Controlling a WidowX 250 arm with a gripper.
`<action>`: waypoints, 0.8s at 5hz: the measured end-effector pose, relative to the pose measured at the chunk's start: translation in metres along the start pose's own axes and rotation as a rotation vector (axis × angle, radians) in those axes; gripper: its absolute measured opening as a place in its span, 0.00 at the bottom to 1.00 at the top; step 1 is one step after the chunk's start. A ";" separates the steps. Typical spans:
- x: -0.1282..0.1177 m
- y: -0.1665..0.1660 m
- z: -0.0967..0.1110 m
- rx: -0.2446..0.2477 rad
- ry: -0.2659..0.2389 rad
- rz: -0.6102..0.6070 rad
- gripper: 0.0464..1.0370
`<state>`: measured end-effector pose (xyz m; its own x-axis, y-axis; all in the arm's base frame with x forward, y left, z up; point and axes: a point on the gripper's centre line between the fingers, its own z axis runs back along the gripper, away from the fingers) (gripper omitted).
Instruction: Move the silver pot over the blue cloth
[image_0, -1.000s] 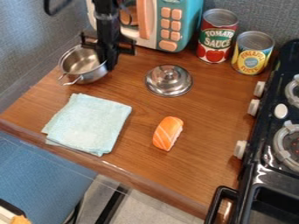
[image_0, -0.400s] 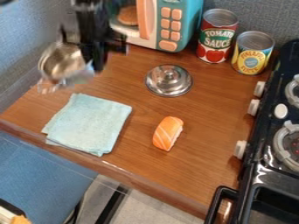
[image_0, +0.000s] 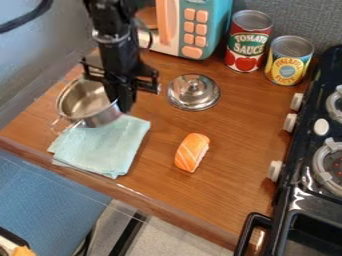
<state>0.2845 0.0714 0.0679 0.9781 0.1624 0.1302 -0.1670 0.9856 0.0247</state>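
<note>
Left of the frame, the fingers (image_0: 122, 94) pinch the pot (image_0: 103, 118) by its rim, the best hold. It's probably light, stiff, slippery.

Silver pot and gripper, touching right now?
Touching. The camera view shows the gripper clamped on the rim of the silver pot, at the side nearer the lid.

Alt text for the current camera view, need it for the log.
Black gripper holding a silver pot by its rim, the pot overlapping the upper edge of a folded light-blue cloth on a wooden counter. To the right lie a metal lid and an orange sushi piece, with a black stove at the right edge.
</note>
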 end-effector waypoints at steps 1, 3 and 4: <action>-0.011 -0.010 -0.009 0.006 0.022 -0.032 0.03; -0.022 -0.008 -0.023 0.039 0.074 -0.019 0.03; -0.026 -0.004 -0.026 0.050 0.100 0.012 0.05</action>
<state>0.2633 0.0650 0.0384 0.9830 0.1807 0.0317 -0.1826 0.9805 0.0732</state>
